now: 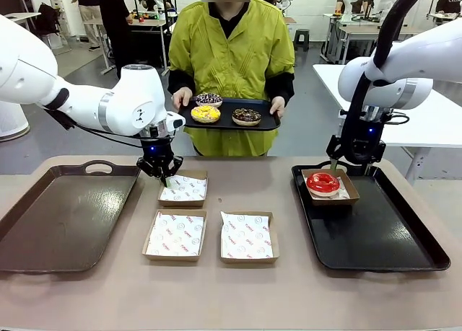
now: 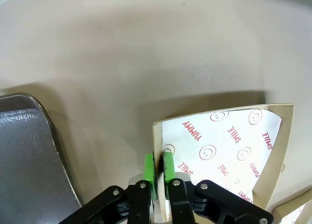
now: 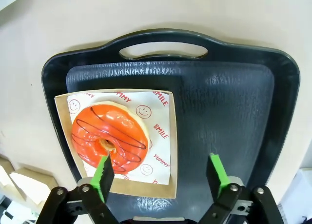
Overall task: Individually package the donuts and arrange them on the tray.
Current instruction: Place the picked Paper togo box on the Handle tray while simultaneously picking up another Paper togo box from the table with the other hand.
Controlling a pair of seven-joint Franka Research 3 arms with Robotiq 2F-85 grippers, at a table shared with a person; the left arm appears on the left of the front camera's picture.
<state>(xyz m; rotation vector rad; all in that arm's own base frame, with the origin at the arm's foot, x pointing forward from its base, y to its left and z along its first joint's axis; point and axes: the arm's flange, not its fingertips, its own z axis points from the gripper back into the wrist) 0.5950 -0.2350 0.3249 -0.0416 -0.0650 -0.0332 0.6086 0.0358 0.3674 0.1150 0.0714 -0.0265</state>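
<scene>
- The left gripper (image 2: 159, 173) is clamped on a paper-lined cardboard box's (image 2: 279, 155) wall.
- The right gripper (image 3: 160, 163) is spread wide above a glossy red ring donut (image 3: 109, 138), boxed on the black plastic tray (image 3: 234, 112).

Three paper-lined boxes (image 1: 175, 235) sit on the table (image 1: 238, 295).

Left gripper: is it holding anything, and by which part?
The left gripper pinches the paper-lined box by its side wall, pads either side of the cardboard edge.
</scene>
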